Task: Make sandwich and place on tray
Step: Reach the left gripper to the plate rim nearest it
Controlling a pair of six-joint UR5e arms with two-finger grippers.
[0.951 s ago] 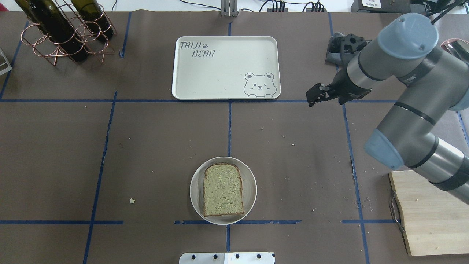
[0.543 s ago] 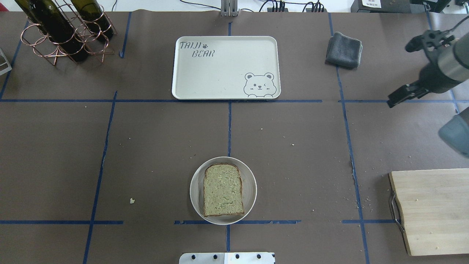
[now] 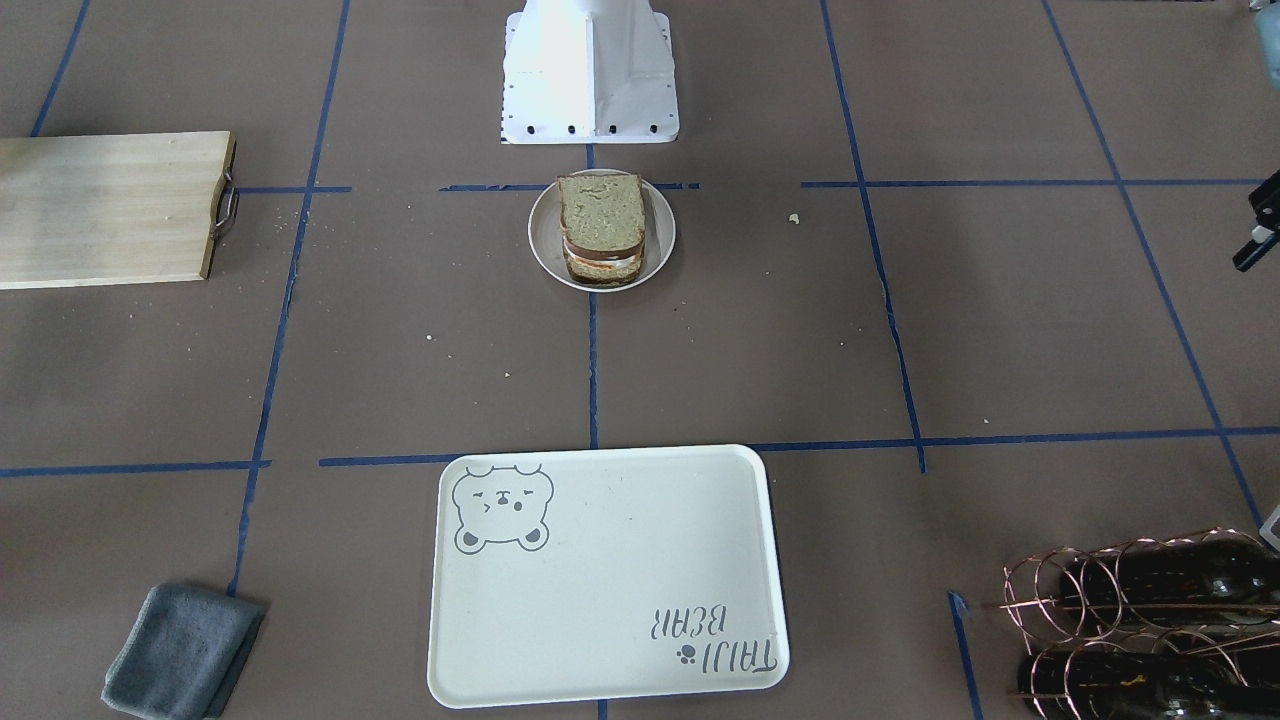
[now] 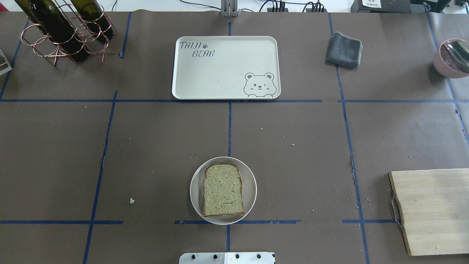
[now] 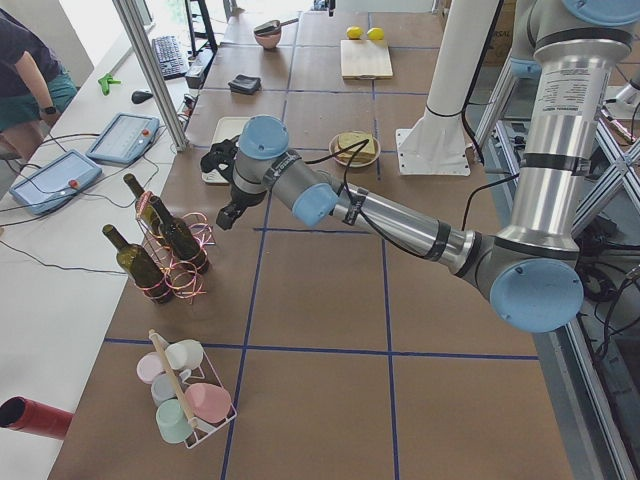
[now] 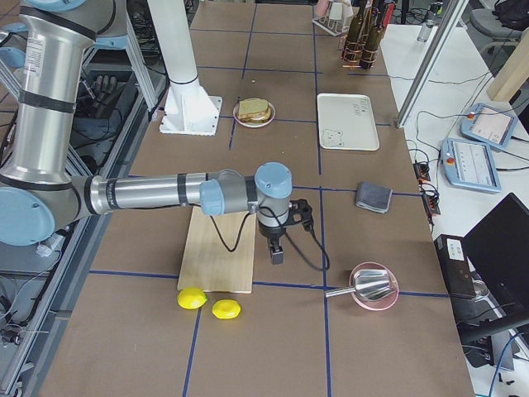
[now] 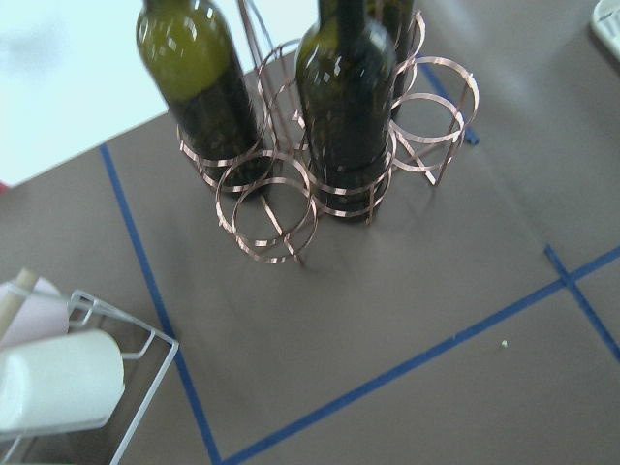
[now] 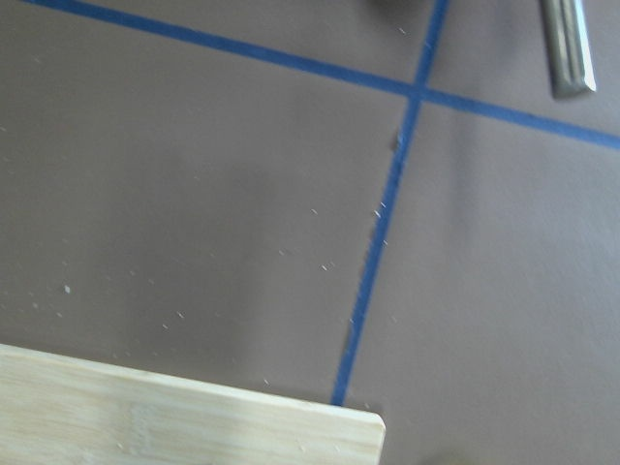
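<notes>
So the table [image 4: 293,128] is wearing brown paper with a blue tape grid, and crumbs [image 4: 132,200] are lying scattered over it. The tray [image 4: 220,73] is sitting at the far middle, and the plate [image 4: 250,190] is sitting by the robot's edge, well apart from it. A grey cloth [image 4: 343,49] is lying right of the tray. A cutting board [image 4: 432,209] is resting near right with two lemons [image 6: 192,298] just beside its outer end. A pink bowl [image 4: 445,68] is sitting far right, and a wire bottle rack [image 4: 55,36] is standing far left, with a cup rack [image 5: 190,400] sitting past it.
</notes>
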